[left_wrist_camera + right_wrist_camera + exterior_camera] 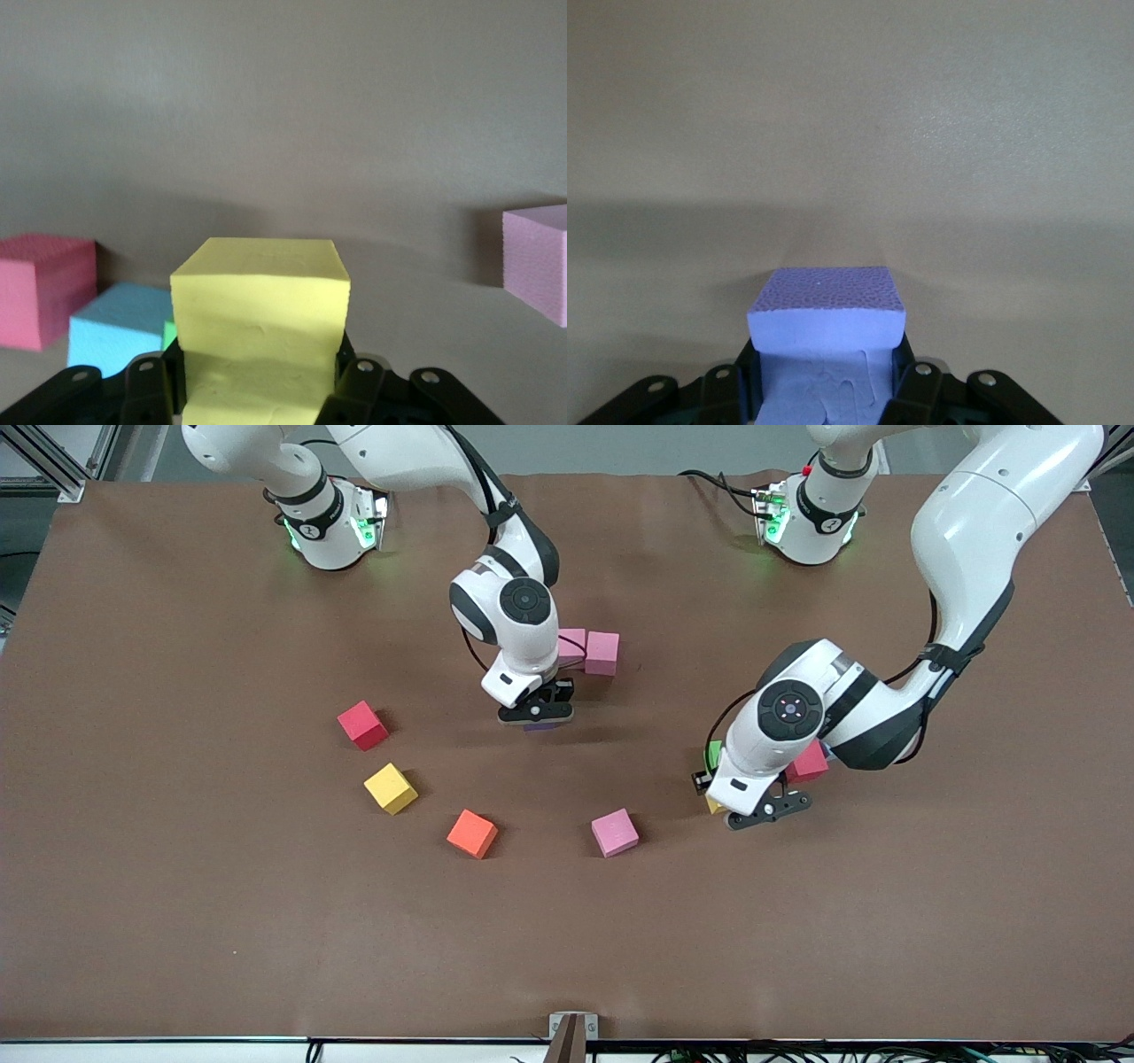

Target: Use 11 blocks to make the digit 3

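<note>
My left claw point(257, 390) grips a yellow cube point(260, 310); my right claw point(824, 390) grips a purple cube point(827, 323) by two pink cubes point(592, 650).

Light is even and soft from above w/ no glare, the brown table point(177, 921) shows only short faint shadows beside the cubes and under the arms, front view is sharp, and both wrist views go soft toward the background.

Glossy white arms, black joint caps, black hands, green-lit bases, black cables
</note>
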{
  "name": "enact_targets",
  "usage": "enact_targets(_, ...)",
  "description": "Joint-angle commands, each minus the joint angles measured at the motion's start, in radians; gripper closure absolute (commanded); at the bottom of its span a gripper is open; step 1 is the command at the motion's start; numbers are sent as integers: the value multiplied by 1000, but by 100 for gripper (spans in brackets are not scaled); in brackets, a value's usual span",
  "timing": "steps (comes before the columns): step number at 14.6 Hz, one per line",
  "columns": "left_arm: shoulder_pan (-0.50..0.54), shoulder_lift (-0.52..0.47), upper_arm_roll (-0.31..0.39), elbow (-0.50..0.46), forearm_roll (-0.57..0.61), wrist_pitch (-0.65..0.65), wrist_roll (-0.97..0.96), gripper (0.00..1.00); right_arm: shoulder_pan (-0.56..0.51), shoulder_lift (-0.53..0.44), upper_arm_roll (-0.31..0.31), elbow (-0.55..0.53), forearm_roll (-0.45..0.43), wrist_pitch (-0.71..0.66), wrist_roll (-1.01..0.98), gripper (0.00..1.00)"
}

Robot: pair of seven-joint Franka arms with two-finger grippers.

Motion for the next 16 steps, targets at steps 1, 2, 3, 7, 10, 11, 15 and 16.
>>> enact_targets(1,-1,-30,-22,-50,11,-12,-114,57,15,-32,-2,-43,5,5,18,87)
enact_targets(2,1,-30,-36,-61,11,-14,-157,57,13,-30,-3,-41,5,-1,16,77)
enact_targets(3,2,-37,-91,-149,13,-14,-491,56,3,-30,-8,-34,2,-3,32,1)
enact_targets(7,-4,-37,-101,-150,16,-11,-576,56,0,-88,-12,-15,3,-111,33,0)
enact_targets(10,-27,-36,-101,-141,16,-9,-580,56,-34,-160,-12,-6,3,-160,33,0)
enact_targets(11,-33,-36,-101,-139,16,-9,-594,56,-46,-191,-12,-8,3,-177,33,0)
enact_targets(15,-102,-28,-99,-118,14,-8,-781,56,-149,-243,-37,-6,-10,-230,122,0)
enact_targets(16,-126,-25,-98,-108,13,-8,-839,56,-163,-242,-67,-6,-10,-230,125,0)
